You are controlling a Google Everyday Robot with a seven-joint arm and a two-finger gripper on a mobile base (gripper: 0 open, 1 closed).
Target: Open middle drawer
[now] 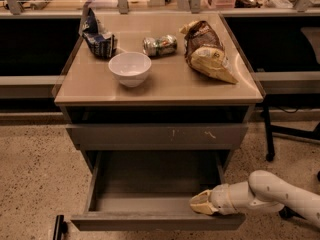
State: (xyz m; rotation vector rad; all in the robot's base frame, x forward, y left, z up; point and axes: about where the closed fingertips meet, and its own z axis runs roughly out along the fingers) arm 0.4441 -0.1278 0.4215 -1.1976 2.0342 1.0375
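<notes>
The middle drawer [150, 220] stands pulled well out toward me, its grey interior bare and its plain front edge low in the view. My gripper [199, 203] reaches in from the right on a white arm [270, 191] and rests at the drawer's front right corner, just inside the front panel. Above it, the grey drawer front with pale scratch marks [155, 135] is closed.
On the cabinet top [165, 84] stand a white bowl [129, 68], a crushed can [159, 45], a dark blue bag [98, 34] and a brown and yellow bag [206, 51]. A black chair leg [272, 144] is at the right. A dark part [59, 228] sits at the lower left.
</notes>
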